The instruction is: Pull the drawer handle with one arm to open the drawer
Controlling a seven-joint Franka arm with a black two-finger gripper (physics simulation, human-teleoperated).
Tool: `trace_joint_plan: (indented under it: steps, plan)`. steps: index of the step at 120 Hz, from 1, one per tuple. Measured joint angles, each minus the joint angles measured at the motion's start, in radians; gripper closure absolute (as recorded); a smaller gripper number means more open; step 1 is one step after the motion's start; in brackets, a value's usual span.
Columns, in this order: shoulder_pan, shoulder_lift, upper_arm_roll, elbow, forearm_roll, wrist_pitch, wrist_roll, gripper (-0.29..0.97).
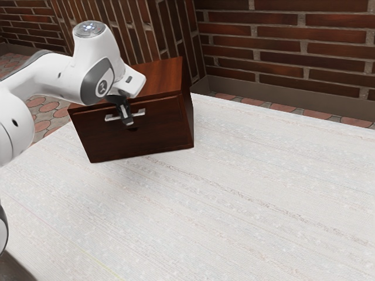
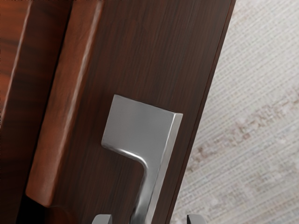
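A dark wooden drawer box (image 1: 161,76) stands on the white table (image 1: 234,199) at the back, toward the exterior view's left. A silver handle (image 1: 112,117) is mounted on its drawer front (image 1: 158,126). My black gripper (image 1: 125,117) reaches down from the white hand onto that handle. In the wrist view the handle (image 2: 140,135) shows its square mounting plate and a bar running down between my two fingertips (image 2: 103,218). Both fingertips stand a little apart from the bar, so the gripper is open around it. The drawer front (image 2: 154,51) lies close against the box.
A brick wall (image 1: 281,41) runs behind the table, just beyond the box. The white tabletop stretches wide in front of the box and toward the exterior view's right. Patterned floor tiles (image 1: 50,108) lie past the table's far left edge.
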Motion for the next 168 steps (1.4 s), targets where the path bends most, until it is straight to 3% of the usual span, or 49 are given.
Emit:
trace_joint_plan:
  steps: [50, 168]
  plan:
    - [-0.001, -0.046, 0.002, -0.071, -0.007, 0.015, 0.094, 0.59]
    - [-0.009, -0.367, -0.026, -0.496, -0.029, 0.131, 0.186, 0.64]
